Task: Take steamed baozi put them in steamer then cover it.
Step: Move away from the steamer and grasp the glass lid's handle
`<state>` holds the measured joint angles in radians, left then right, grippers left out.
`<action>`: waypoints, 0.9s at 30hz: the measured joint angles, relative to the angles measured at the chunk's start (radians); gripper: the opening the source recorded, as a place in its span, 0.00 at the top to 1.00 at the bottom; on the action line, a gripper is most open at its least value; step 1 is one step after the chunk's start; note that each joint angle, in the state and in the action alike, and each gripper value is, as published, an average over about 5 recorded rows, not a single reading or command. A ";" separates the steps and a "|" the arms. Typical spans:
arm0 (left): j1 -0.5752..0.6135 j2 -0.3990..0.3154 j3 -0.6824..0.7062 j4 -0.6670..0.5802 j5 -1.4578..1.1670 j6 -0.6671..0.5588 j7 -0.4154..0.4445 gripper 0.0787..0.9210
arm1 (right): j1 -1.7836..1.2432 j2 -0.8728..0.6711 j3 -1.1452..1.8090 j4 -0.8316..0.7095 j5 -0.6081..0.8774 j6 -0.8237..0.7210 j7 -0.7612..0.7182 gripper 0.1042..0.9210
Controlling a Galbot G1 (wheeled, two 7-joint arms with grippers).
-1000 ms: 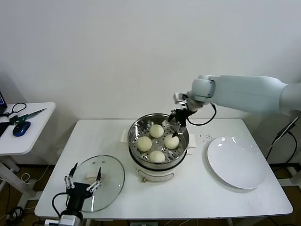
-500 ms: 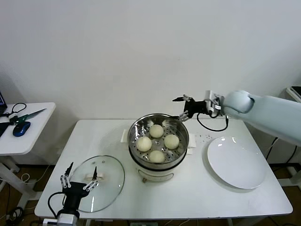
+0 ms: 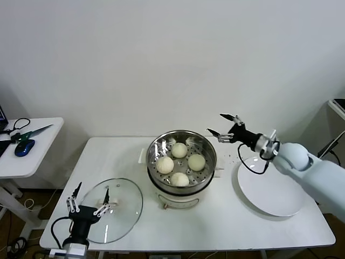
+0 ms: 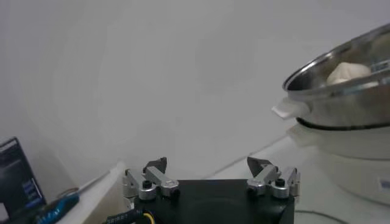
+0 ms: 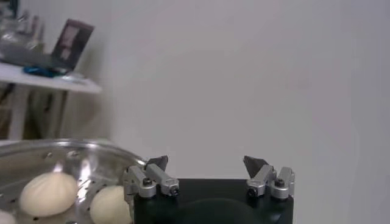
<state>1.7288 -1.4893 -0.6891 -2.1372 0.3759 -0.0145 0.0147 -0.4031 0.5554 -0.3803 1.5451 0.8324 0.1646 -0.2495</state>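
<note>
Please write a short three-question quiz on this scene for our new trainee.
1. How many baozi lie in the steamer?
2. True or false: the cover sits on the steamer.
3. Which gripper is nearer the cover: A left, B right?

Key:
1. Four.
2. False; it lies on the table, left of the steamer.
3. A; it is open at the cover's near edge, while the right one, also open, is up beside the steamer.

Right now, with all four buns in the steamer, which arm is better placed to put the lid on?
Left. The left claw hangs open right at the glass lid, near its white handle. The right claw, also open, is beyond the steamer, above the white plate's side, far from the lid.
</note>
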 measured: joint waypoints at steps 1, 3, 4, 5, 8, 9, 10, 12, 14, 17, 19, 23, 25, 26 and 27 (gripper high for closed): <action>0.002 0.000 -0.004 -0.001 0.020 -0.004 0.003 0.12 | -0.054 0.007 0.060 0.006 -0.010 0.000 0.005 0.12; 0.004 0.001 -0.012 -0.003 0.065 -0.011 0.009 0.12 | -0.157 0.024 0.172 0.018 -0.029 -0.002 0.013 0.12; 0.005 0.002 -0.016 -0.004 0.092 -0.016 0.012 0.12 | -0.207 0.033 0.225 0.025 -0.039 -0.003 0.017 0.12; 0.006 0.003 -0.021 -0.003 0.122 -0.022 0.014 0.12 | -0.254 0.043 0.275 0.031 -0.049 -0.005 0.021 0.12; 0.005 0.007 -0.038 0.000 0.235 -0.040 0.018 0.12 | -0.386 0.078 0.413 0.049 -0.081 -0.010 0.030 0.12; 0.005 0.008 -0.043 0.002 0.280 -0.046 0.019 0.12 | -0.427 0.091 0.455 0.054 -0.091 -0.012 0.032 0.12; 0.005 0.010 -0.048 0.004 0.328 -0.050 0.020 0.12 | -0.465 0.104 0.495 0.060 -0.101 -0.014 0.034 0.12; 0.004 0.014 -0.053 0.010 0.429 -0.058 0.020 0.12 | -0.533 0.132 0.567 0.068 -0.121 -0.017 0.036 0.12; 0.002 0.019 -0.056 0.020 0.535 -0.065 0.016 0.12 | -0.591 0.160 0.629 0.071 -0.139 -0.018 0.038 0.12; -0.006 0.023 -0.055 0.041 0.691 -0.070 0.003 0.12 | -0.659 0.201 0.701 0.072 -0.164 -0.021 0.041 0.12; -0.013 0.025 -0.053 0.060 0.780 -0.072 -0.007 0.12 | -0.697 0.226 0.738 0.074 -0.179 -0.024 0.041 0.12; -0.024 0.022 -0.044 0.102 0.916 -0.078 -0.020 0.12 | -0.753 0.270 0.791 0.073 -0.205 -0.030 0.042 0.12; -0.024 0.017 -0.037 0.120 0.966 -0.077 -0.027 0.12 | -0.773 0.289 0.810 0.071 -0.218 -0.031 0.042 0.12; -0.023 0.014 -0.034 0.128 0.987 -0.075 -0.031 0.12 | -0.781 0.297 0.818 0.069 -0.225 -0.031 0.042 0.12; -0.021 0.011 -0.030 0.136 1.006 -0.073 -0.035 0.12 | -0.789 0.305 0.826 0.067 -0.231 -0.031 0.042 0.12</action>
<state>1.7076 -1.4781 -0.7190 -2.0007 1.3819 -0.0878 -0.0203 -1.1917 0.8606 0.4452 1.6123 0.6018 0.1340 -0.2072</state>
